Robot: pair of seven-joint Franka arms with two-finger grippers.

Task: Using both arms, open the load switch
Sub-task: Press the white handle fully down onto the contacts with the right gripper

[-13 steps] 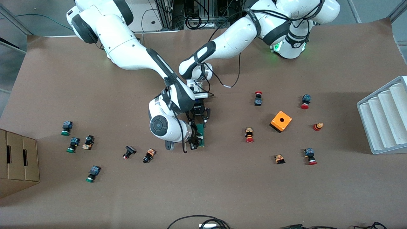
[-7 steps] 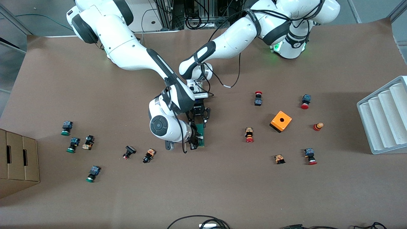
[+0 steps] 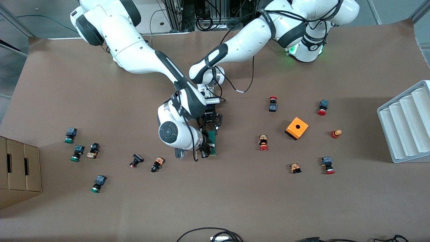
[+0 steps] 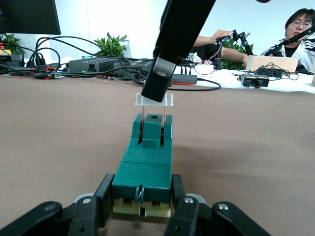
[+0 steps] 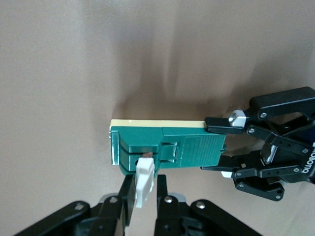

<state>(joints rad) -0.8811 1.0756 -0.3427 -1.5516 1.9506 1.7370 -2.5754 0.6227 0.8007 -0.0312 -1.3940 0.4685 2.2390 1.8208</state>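
The dark-green load switch (image 3: 212, 141) is held above the brown table mid-way between the arms. My left gripper (image 3: 210, 129) is shut on its end that is farther from the front camera; in the left wrist view its fingers (image 4: 105, 192) press both sides of the green body (image 4: 147, 162). My right gripper (image 3: 207, 150) is at the nearer end, shut on the white piece (image 5: 144, 189). That white piece (image 4: 155, 100) stands a little off the green body, with two thin pins showing between them. The right wrist view shows the switch (image 5: 182, 147) and the left gripper (image 5: 219, 147) at its other end.
An orange box with a hole (image 3: 297, 128) and several red-capped push-buttons (image 3: 263, 142) lie toward the left arm's end. Several green-capped buttons (image 3: 77, 153) lie toward the right arm's end, by a cardboard box (image 3: 18, 171). A white ribbed tray (image 3: 408, 122) stands at the table's edge.
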